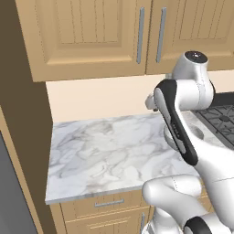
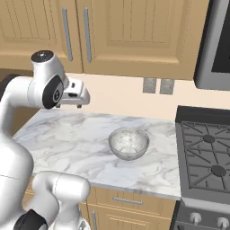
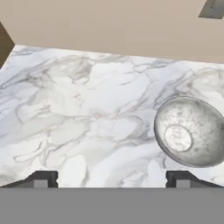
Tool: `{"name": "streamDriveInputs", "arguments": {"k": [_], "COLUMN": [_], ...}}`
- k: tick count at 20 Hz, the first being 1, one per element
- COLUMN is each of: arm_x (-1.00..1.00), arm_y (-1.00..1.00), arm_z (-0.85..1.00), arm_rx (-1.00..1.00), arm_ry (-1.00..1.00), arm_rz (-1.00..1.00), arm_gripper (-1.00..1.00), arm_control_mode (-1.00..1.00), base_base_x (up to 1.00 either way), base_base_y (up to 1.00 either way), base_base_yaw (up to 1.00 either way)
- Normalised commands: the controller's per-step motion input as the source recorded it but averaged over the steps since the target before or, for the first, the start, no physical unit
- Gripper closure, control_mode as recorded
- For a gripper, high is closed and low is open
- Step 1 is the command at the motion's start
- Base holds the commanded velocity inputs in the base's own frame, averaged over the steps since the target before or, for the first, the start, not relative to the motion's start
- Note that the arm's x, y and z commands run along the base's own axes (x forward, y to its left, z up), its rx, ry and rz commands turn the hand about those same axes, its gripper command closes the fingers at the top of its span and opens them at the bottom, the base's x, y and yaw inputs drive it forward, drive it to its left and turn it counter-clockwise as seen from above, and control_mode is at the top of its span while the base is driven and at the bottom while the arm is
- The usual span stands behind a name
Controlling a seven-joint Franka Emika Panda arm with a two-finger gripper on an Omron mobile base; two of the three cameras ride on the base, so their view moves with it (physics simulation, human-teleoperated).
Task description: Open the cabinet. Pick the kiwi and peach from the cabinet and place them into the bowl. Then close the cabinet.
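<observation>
The end effector (image 3: 112, 178) hangs in the air over the marble table (image 1: 105, 151), its two finger tips standing wide apart with nothing between them, and it looks down at the stone; it holds nothing because no fruit has been reached yet, and the spread fingers suit a first job that is probably a pull on a handle, not a pick. Just below it and off to one side, toward the stove (image 2: 206, 152), sits the bowl (image 2: 129, 143), upright and empty on the table, apart from the end effector; placed near the front-middle of the table, it lies within easy reach for a drop from above once a fruit is carried down. Beyond the bowl, the pale wall rises behind the table, with two small outlet plates (image 2: 157, 85) set in it. Above and farther back than the end effector is the cabinet (image 2: 117, 31), its two doors both shut, their long silver bar handles (image 2: 76, 33) standing side by side at the seam. The kiwi and the peach cannot be seen, and by the task sentence they should lie behind those shut doors. I judge the task barely started: the end effector has to rise from its place over the table to one of the handles, and the arm (image 1: 183, 119) folded close below the cabinet leaves little room for a door to swing.
</observation>
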Motion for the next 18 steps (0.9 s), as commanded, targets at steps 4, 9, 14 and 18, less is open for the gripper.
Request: {"name": "streamDriveInputs", "arguments": {"k": [4, 9, 14, 18], "arm_x": [-0.17, -0.06, -0.01, -0.04], "arm_y": [-0.26, -0.11, 0.00, 0.00], "arm_z": [0.38, 0.46, 0.55, 0.59], "arm_rx": [0.00, 0.00, 0.00, 0.00], "arm_ry": [-0.28, -0.22, -0.07, -0.03], "arm_rz": [0.00, 0.00, -0.01, -0.05], "arm_gripper": [-1.00, -1.00, -1.00, -1.00], "arm_control_mode": [-1.00, -1.00, -1.00, -1.00], "base_base_x": [0.00, 0.00, 0.00, 0.00], "base_base_y": [0.00, 0.00, 0.00, 0.00], "base_base_yaw": [0.00, 0.00, 0.00, 0.00]}}
